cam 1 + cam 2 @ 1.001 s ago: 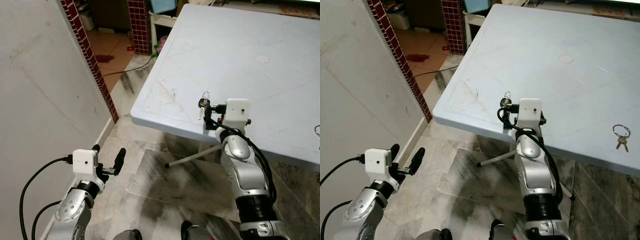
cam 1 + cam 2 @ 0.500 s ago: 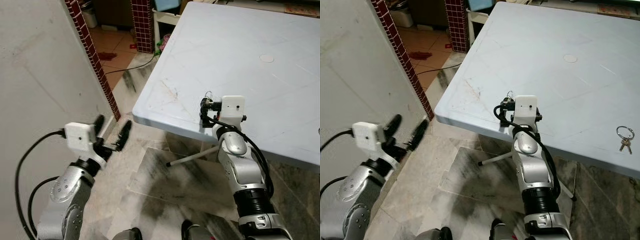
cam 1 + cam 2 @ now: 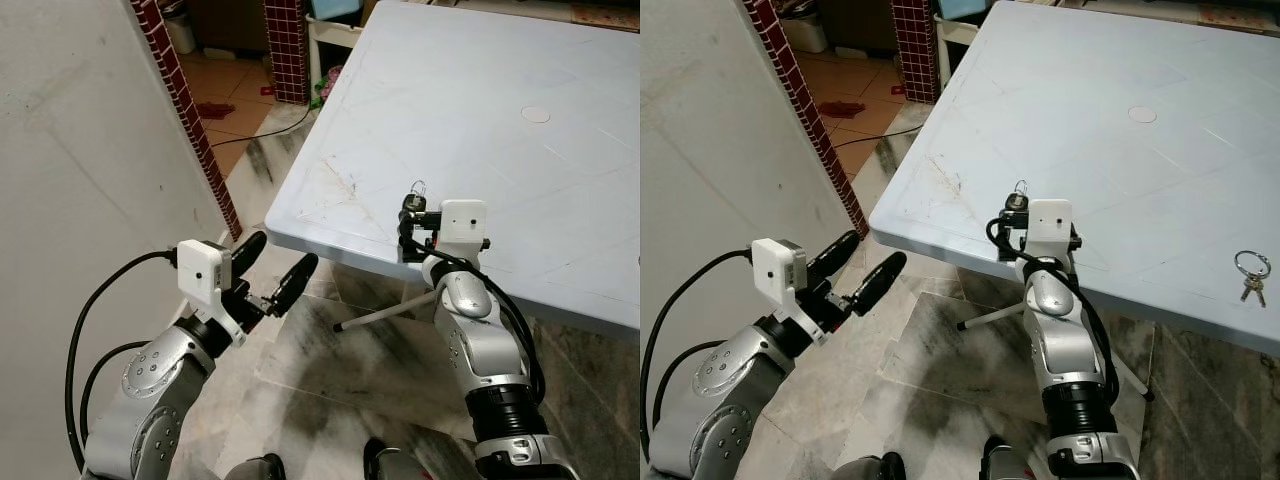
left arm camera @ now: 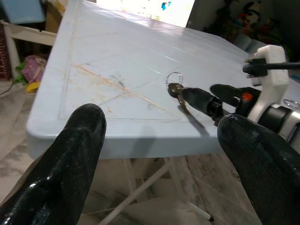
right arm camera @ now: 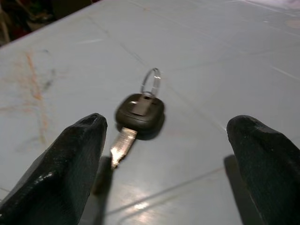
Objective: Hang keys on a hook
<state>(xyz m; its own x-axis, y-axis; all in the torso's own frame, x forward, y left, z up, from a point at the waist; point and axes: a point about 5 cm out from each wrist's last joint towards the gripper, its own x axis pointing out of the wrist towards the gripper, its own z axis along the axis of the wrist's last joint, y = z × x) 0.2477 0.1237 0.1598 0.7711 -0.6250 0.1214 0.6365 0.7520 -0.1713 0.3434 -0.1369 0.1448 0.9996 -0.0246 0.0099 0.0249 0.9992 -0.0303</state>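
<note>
**Key lying near the table's front edge**

A black-headed key (image 5: 139, 112) with a small silver ring lies flat on the pale blue table (image 3: 520, 180), near its front-left corner. Its blade points toward that edge, its ring away. The right gripper (image 5: 168, 154) straddles it, fingers apart, not yet gripping. The left gripper (image 3: 268, 272) hovers open over marbled floor (image 3: 330, 390), beside a grey wall (image 3: 80, 180).

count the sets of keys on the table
2. A black-headed key lies near the table's front edge, between the open fingers of the right gripper. A ring of keys lies farther right. More may be out of frame.
</note>
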